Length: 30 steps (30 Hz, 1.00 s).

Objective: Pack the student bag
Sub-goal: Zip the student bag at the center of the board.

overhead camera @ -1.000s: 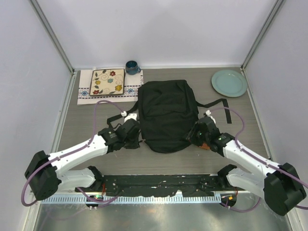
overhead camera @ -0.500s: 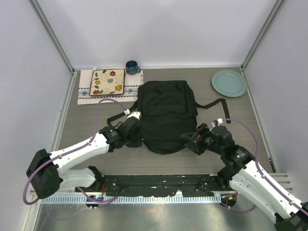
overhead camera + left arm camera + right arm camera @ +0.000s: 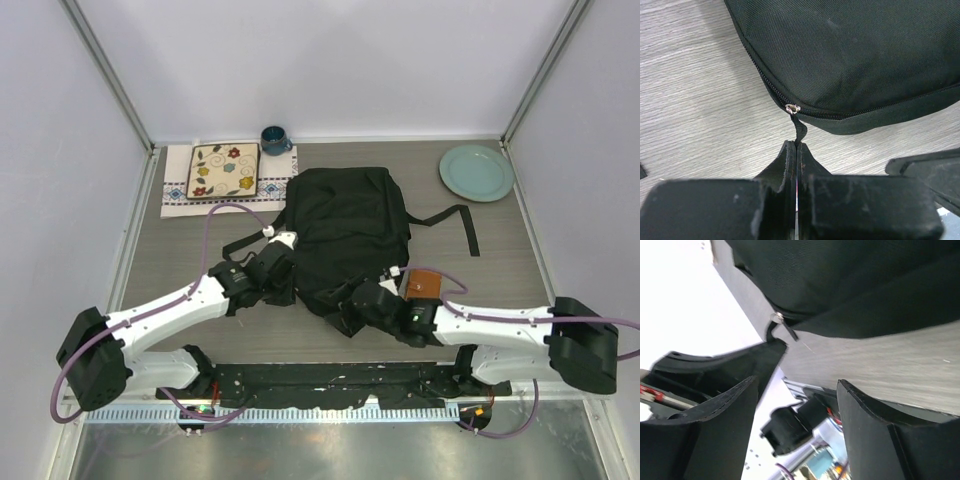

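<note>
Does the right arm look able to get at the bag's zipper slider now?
Likely yes: the open right gripper faces the zipper slider close by, but the left gripper pinching its pull tab crowds it.

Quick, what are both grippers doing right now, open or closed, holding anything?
Left gripper: closed, pinching the zipper pull strap of the student bag.
Right gripper: open, holding nothing, beside the bag's edge.

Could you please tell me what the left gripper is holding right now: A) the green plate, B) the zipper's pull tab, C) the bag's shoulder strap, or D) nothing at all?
B: in the left wrist view the shut left gripper pinches the black pull tab hanging from the zipper slider of the student bag.
</note>
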Available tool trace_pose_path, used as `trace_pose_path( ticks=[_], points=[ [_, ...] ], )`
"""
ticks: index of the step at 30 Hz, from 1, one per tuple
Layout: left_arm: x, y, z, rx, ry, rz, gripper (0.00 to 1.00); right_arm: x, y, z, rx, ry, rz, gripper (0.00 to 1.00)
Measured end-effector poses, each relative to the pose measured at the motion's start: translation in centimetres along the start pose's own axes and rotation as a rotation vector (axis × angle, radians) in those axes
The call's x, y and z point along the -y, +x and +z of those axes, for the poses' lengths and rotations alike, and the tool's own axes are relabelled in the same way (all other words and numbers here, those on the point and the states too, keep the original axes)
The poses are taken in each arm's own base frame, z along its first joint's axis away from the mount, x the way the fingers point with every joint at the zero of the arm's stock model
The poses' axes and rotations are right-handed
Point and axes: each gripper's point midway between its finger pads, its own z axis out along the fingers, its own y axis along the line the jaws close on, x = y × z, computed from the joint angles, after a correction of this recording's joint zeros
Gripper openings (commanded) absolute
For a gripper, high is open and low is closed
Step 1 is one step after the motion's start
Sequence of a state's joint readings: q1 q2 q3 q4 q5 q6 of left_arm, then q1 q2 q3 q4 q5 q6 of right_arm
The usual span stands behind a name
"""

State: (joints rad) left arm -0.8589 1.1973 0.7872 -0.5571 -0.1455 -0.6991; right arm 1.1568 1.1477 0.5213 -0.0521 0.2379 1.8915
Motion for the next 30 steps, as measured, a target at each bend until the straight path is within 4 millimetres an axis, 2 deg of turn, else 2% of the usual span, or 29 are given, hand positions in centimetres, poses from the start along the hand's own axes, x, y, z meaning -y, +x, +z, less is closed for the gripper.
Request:
trace_pose_path(
  ticks=[4, 6, 11, 16, 20, 22, 25, 26, 27, 28, 29, 30],
  points=[
    [0.0, -0.1, -0.1, 0.006, 0.003, 0.004, 0.0, -2.3, -0.1, 1.5, 0.051, -0.045, 0.059, 0.7],
    [0.0, -0.2, -0.3, 0.012, 0.006, 0.003, 0.0, -2.7, -0.2, 2.4, 0.071, -0.051, 0.073, 0.7],
    [-0.1, -0.4, -0.3, 0.02, 0.001, 0.003, 0.0, -1.0, -0.7, 4.4, 0.115, 0.006, 0.068, 0.7],
    [-0.2, -0.4, -0.3, 0.024, -0.006, 0.007, 0.0, -0.2, -1.1, 5.1, 0.142, 0.026, 0.067, 0.66],
    [-0.2, -0.6, -0.5, 0.032, 0.0, 0.016, 0.0, -0.1, -1.6, 5.3, 0.16, 0.029, 0.074, 0.52],
    [-0.1, -0.7, -0.7, 0.039, 0.005, 0.022, 0.0, 0.1, -2.0, 5.6, 0.168, 0.037, 0.079, 0.5],
    [-0.1, -0.9, -0.9, 0.048, 0.01, 0.029, 0.0, 0.2, -2.4, 5.9, 0.171, 0.041, 0.092, 0.38],
    [-0.1, -0.9, -1.0, 0.049, 0.012, 0.031, 0.0, 0.2, -2.5, 5.9, 0.171, 0.042, 0.094, 0.26],
    [-0.1, -0.9, -1.0, 0.051, 0.012, 0.037, 0.0, 0.3, -2.6, 5.9, 0.173, 0.044, 0.096, 0.19],
    [-0.1, -1.0, -1.1, 0.052, 0.013, 0.041, 0.0, 0.4, -2.7, 5.9, 0.174, 0.045, 0.096, 0.08],
    [-0.1, -1.0, -1.1, 0.055, 0.015, 0.044, 0.0, 0.5, -2.8, 6.0, 0.176, 0.047, 0.099, 0.01],
    [-0.1, -1.0, -1.2, 0.057, 0.016, 0.045, 0.0, 0.6, -3.0, 6.0, 0.179, 0.047, 0.101, 0.01]
  ],
)
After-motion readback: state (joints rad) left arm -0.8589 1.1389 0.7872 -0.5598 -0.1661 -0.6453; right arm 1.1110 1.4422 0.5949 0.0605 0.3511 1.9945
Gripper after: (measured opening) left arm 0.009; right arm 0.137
